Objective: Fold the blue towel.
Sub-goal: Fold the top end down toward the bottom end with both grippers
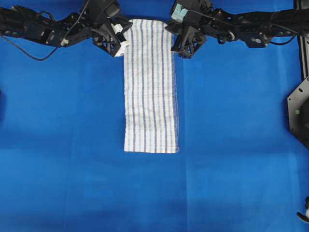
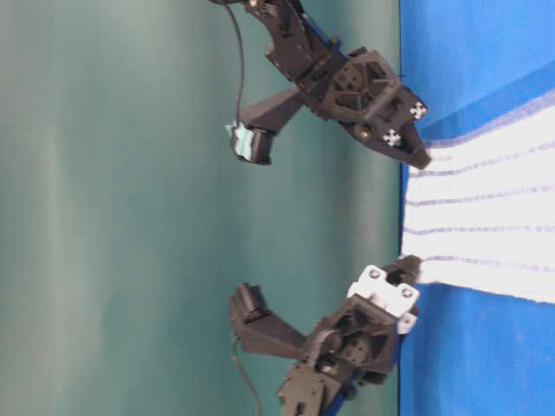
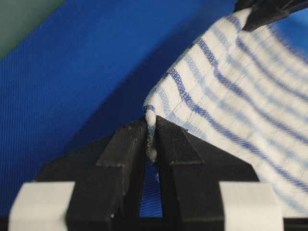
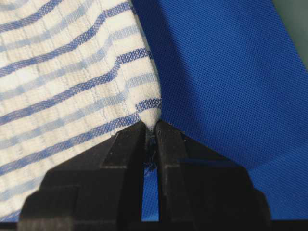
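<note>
The blue towel (image 1: 150, 87) is a white cloth with blue stripes, lying as a long narrow strip down the middle of the blue table cover. My left gripper (image 1: 121, 47) is shut on its far left corner (image 3: 150, 115). My right gripper (image 1: 179, 49) is shut on the far right corner (image 4: 150, 114). Both corners are pinched between the black fingertips (image 3: 126, 139) and lifted slightly, so the far end of the towel (image 2: 486, 225) rises off the cover. The near end (image 1: 151, 147) lies flat.
The blue table cover (image 1: 72, 145) stretches all round the towel. A black mount (image 1: 299, 111) stands at the right edge, with a dark rail (image 1: 303, 53) above it. Behind the arms is a green backdrop (image 2: 130, 217).
</note>
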